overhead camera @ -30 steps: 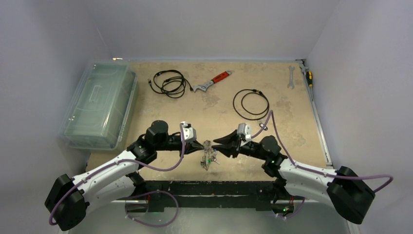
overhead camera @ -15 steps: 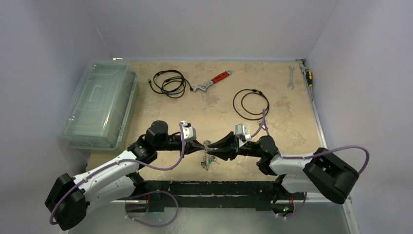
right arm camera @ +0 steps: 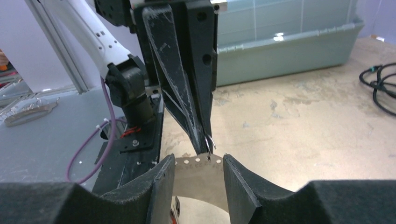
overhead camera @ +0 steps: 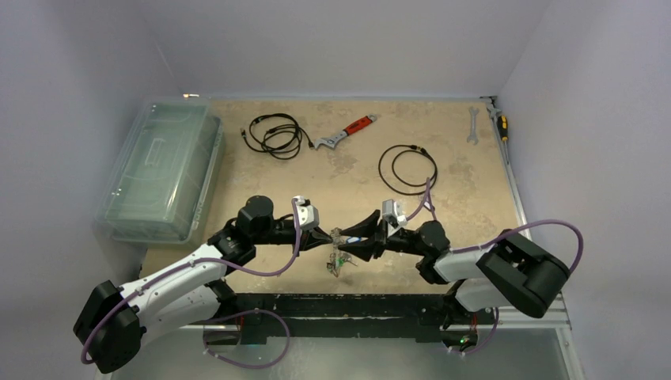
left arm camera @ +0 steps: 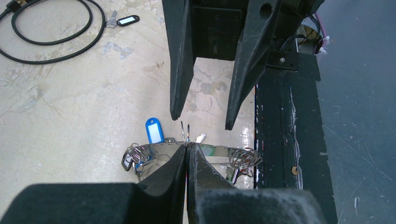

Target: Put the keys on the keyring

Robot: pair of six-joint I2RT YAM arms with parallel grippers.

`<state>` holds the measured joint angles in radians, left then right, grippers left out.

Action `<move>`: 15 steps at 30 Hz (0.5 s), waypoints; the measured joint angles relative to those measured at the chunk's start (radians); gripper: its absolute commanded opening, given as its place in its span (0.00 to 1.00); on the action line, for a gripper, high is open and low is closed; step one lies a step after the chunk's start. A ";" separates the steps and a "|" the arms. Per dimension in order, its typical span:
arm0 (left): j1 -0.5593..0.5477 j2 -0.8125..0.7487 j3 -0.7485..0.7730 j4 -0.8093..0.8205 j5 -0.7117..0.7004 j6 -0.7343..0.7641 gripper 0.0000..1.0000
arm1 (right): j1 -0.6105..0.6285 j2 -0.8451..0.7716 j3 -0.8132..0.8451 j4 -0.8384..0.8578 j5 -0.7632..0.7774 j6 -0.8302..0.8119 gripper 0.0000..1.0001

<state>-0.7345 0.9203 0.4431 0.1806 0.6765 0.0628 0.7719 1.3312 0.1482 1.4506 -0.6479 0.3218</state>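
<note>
Currently: keyring point(left arm camera: 219, 150), band crosswise to both hands; left hand point(left arm camera: 187, 148) clenched on its edge; right hand point(right arm camera: 198, 158) released, straddling it from directly opposite.

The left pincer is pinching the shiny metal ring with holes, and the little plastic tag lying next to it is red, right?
Not quite. The left pincer is pinching the thin grey metal ring with holes, but the little plastic tag lying next to it is blue, not red. The left wrist view shows this.
</note>
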 measured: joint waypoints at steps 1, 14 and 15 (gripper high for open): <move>0.000 0.000 0.000 0.000 0.000 0.000 0.00 | 0.000 0.017 0.000 0.010 0.000 0.003 0.45; 0.000 0.005 0.000 0.006 0.002 0.000 0.00 | -0.001 0.154 0.020 0.055 -0.025 0.056 0.38; 0.000 0.005 0.000 0.007 0.003 0.000 0.00 | -0.001 0.154 0.021 0.056 -0.025 0.056 0.37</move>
<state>-0.7345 0.9257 0.4427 0.1879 0.6796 0.0624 0.7712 1.4849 0.1692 1.5070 -0.6731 0.3782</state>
